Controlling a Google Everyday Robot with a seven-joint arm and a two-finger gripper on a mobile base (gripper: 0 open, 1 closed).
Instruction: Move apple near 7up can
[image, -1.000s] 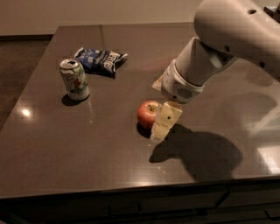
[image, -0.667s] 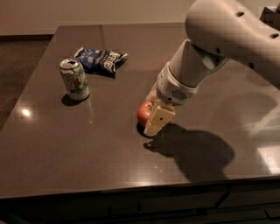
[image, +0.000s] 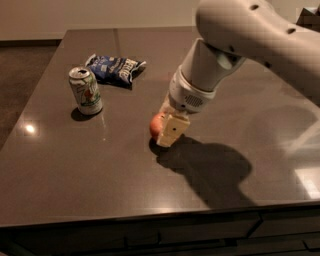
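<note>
Your hand (image: 167, 132) is down at the tabletop (image: 100, 175), tilted, with the apple (image: 155, 125) tight against its left side and half hidden behind it. You cannot tell from here whether the hand has closed on the fruit or only stands around it, so treat the grasp as unproven. Before you carry anything, make sure the apple sits well inside the hand at its widest girth. A round, smooth fruit caught near its top or edge will likely squirt out. Close gently, then raise it only just clear of the tabletop, so that a slip costs little. The 7up can (image: 86, 91) stands upright well off to the hand's left and a little beyond it, and nothing stands between them in this view. Stop short of the can and set the apple down beside it without a nudge, since a slim can should tip easily. The dark blue chip bag (image: 115, 69) lies farther back, just beyond the can, so keep clear of it.
</note>
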